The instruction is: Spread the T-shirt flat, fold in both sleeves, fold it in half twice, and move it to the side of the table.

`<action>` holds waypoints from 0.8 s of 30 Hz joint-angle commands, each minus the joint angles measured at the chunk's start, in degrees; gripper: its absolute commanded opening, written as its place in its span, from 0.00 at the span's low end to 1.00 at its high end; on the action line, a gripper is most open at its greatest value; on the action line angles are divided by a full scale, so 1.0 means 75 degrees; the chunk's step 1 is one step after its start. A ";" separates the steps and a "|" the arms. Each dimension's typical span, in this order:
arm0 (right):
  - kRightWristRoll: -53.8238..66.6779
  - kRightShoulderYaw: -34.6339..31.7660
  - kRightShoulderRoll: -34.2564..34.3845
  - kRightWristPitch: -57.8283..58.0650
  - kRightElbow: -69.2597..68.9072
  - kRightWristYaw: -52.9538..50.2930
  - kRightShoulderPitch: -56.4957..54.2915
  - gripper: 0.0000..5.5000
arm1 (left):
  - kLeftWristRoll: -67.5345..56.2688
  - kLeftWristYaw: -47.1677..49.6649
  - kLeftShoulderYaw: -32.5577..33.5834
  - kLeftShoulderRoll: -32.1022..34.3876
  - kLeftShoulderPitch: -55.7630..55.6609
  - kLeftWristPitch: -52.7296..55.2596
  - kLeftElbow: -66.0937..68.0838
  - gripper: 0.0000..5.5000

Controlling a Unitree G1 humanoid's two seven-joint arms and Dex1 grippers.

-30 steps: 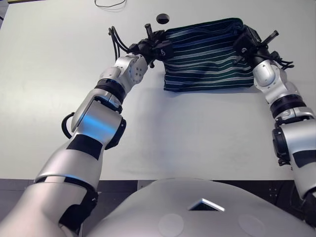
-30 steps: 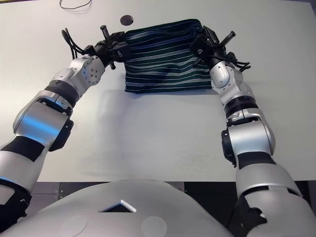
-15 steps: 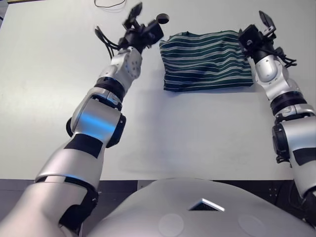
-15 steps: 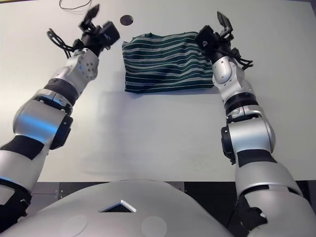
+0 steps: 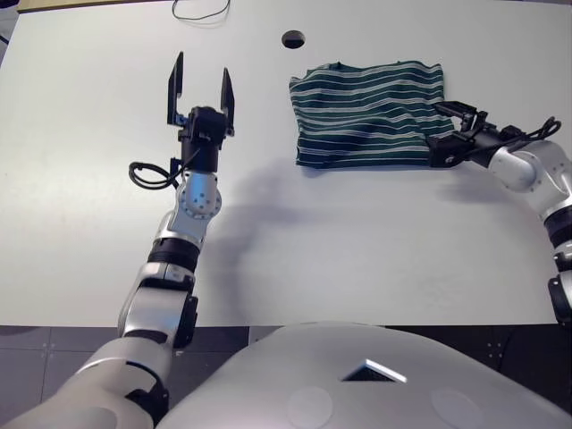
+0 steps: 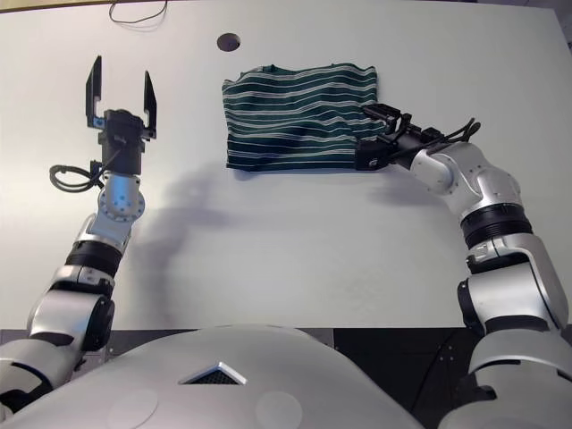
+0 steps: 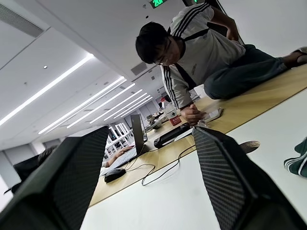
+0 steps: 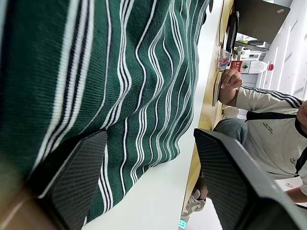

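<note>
I am looking at the T-shirt (image 5: 366, 112), dark green with thin white stripes, lying folded into a compact, roughly rectangular bundle on the white table (image 5: 340, 241). It is sitting toward the far side, right of the middle. Its top layer is rippling in soft creases, its far edge is curving unevenly, and its near edge is running fairly straight.

The white table (image 5: 357, 259) carries a green T-shirt (image 5: 371, 112) with white stripes, folded into a rectangle and lying flat toward one o'clock. A small dark round spot (image 5: 292, 38) sits near twelve o'clock, and a thin black cable loop (image 5: 201, 11) lies at the far edge — around eleven.
</note>
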 commanded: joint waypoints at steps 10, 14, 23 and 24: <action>0.1503 0.1895 0.0032 -0.0331 -0.7670 0.4122 0.2232 0.61 | 0.0065 -0.0498 0.0922 0.0378 0.1469 0.1119 -0.2535 0.59; 0.1098 0.1498 0.1386 0.0247 -0.7123 0.3465 0.1847 0.61 | 0.0094 -0.0640 0.0888 0.0330 0.1230 0.1167 -0.2383 0.59; 0.3660 -0.0107 0.0909 0.0778 -0.7797 0.4229 0.1145 0.61 | 0.0147 -0.0948 0.0743 0.0163 0.1009 0.1172 -0.2427 0.59; 0.3497 -0.0157 0.1191 0.0858 -0.7181 0.4055 0.0797 0.61 | 0.0157 -0.0961 0.0725 0.0138 0.0964 0.1162 -0.2389 0.59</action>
